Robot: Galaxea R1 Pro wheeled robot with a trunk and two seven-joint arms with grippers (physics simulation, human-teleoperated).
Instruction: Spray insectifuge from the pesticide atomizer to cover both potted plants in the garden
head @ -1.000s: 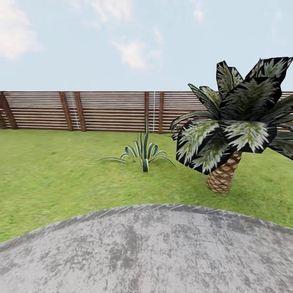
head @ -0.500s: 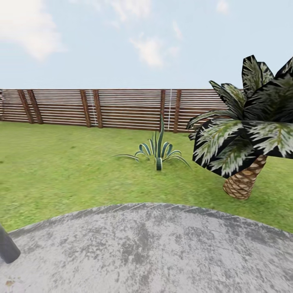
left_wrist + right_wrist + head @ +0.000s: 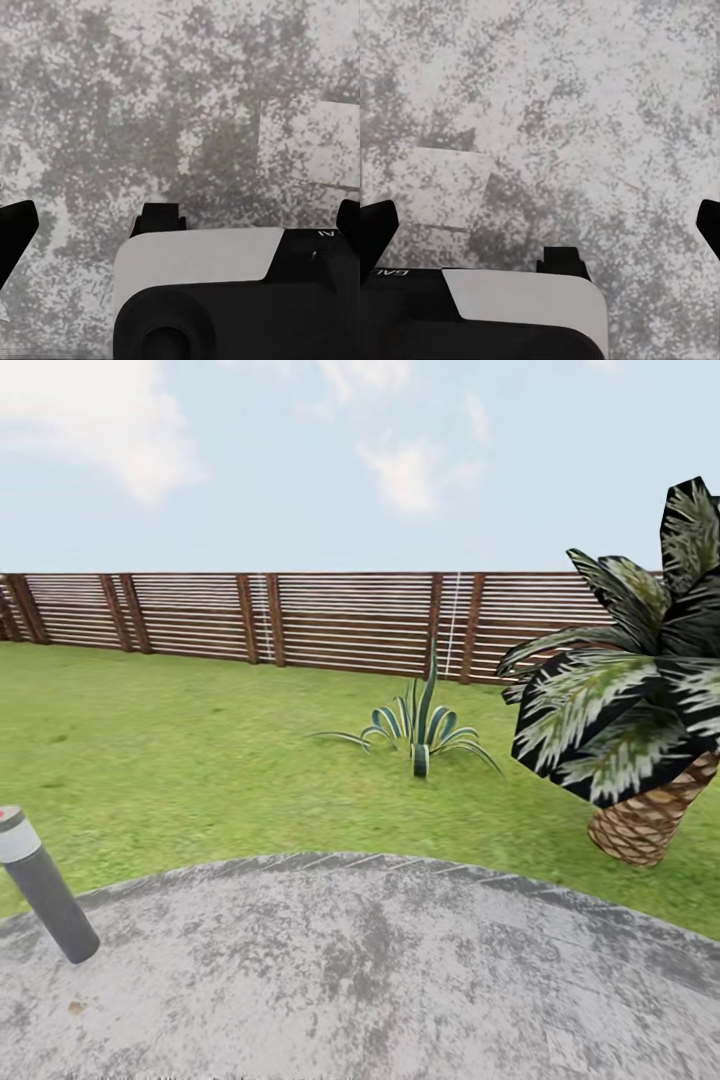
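Note:
The pesticide atomizer and the potted plants are out of view. The head view looks over the garden's green lawn [image 3: 170, 760] to a brown slatted fence [image 3: 330, 622]. My left gripper [image 3: 180, 229] hangs open over mottled grey stone, its black fingertips [image 3: 15, 234] far apart with nothing between them. My right gripper [image 3: 540, 229] is likewise open over the same grey stone, its fingertips [image 3: 376, 225] wide apart and empty.
A round grey stone slab [image 3: 380, 970] lies under me in the foreground. A short grey bollard lamp [image 3: 42, 888] leans at its left edge. A spiky striped plant [image 3: 425, 725] grows mid-lawn. A big striped-leaf palm [image 3: 640, 740] stands at the right.
The head camera has swung left, so fence, spiky plant and palm slid right in the picture. The bollard lamp has come mostly into view at the left.

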